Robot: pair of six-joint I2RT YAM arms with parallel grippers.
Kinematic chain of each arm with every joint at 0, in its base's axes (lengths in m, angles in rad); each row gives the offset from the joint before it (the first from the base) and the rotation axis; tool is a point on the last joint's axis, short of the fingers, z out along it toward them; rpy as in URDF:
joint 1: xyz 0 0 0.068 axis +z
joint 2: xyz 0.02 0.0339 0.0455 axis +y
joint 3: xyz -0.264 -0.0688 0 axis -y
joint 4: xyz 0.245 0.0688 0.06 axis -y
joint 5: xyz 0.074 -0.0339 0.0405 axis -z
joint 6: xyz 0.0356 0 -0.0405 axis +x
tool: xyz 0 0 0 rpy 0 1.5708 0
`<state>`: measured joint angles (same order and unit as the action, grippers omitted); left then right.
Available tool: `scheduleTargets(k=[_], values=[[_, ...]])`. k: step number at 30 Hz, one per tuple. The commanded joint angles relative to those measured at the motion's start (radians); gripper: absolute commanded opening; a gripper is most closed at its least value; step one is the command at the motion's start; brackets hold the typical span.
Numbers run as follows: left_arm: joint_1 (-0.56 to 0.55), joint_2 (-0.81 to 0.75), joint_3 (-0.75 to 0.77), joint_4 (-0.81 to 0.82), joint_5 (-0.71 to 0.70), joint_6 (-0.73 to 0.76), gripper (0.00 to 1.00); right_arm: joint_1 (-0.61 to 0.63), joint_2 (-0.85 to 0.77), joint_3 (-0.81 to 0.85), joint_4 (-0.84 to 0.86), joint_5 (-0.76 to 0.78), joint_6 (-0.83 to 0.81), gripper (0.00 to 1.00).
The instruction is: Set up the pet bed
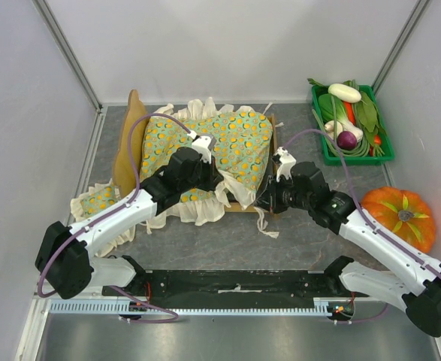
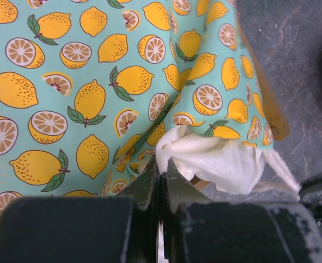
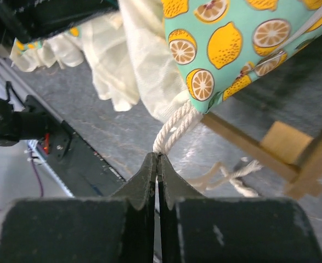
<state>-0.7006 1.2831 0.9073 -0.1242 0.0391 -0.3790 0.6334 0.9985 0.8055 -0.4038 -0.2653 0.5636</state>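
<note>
The pet bed (image 1: 132, 143), a small light-wood frame with an arched headboard at its left end, stands at the centre of the grey table (image 1: 205, 241), towards the far side. A green lemon-print cushion (image 1: 205, 147) with a cream frill (image 2: 215, 161) lies over it and hides the base.

The left gripper (image 2: 161, 172) is closed, pinching the frill at the cushion's near edge. The right gripper (image 3: 158, 161) is closed on the cream twisted cord (image 3: 174, 129) that hangs from the cushion's near right corner, above the frame's wooden rail (image 3: 248, 145).

Handling, as I judge it:
- The frame is stiff and probably light, so it can slide when the cushion is pulled. I grip it only at a rail or the headboard.
- The cushion is soft and limp, so it sags between two grips. I take it at the corners or the seam.
- The cord is thin and may slip.
</note>
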Motion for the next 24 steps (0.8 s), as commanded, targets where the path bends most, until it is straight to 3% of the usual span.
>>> scheduleTargets(k=[1, 3, 5, 8, 11, 14, 15, 17, 24], values=[[0.023, 0.002, 0.039, 0.032, 0.027, -0.032, 0.02, 0.055, -0.014, -0.081, 0.141, -0.040, 0.203, 0.05], [0.026, 0.002, 0.038, 0.035, 0.036, -0.032, 0.02, 0.077, 0.012, -0.123, 0.227, -0.104, 0.223, 0.14], [0.030, 0.007, 0.038, 0.037, 0.045, -0.032, 0.02, 0.104, 0.061, -0.124, 0.250, -0.150, 0.207, 0.32], [0.036, 0.007, 0.041, 0.037, 0.053, -0.032, 0.02, 0.147, 0.104, -0.114, 0.253, -0.212, 0.164, 0.42], [0.044, 0.004, 0.038, 0.028, 0.058, -0.031, 0.02, 0.158, 0.080, -0.108, 0.218, -0.190, 0.130, 0.42], [0.049, -0.007, 0.028, 0.020, 0.056, -0.028, 0.02, 0.158, -0.015, -0.082, 0.082, 0.016, 0.061, 0.41], [0.052, -0.011, 0.025, 0.021, 0.058, -0.028, 0.02, 0.158, -0.044, -0.083, 0.066, 0.147, 0.061, 0.38], [0.055, -0.016, 0.019, 0.020, 0.058, -0.026, 0.02, 0.160, -0.119, -0.104, 0.050, 0.248, 0.061, 0.37], [0.062, -0.018, 0.018, 0.023, 0.067, -0.026, 0.02, 0.160, -0.055, -0.195, 0.143, 0.201, 0.053, 0.34]])
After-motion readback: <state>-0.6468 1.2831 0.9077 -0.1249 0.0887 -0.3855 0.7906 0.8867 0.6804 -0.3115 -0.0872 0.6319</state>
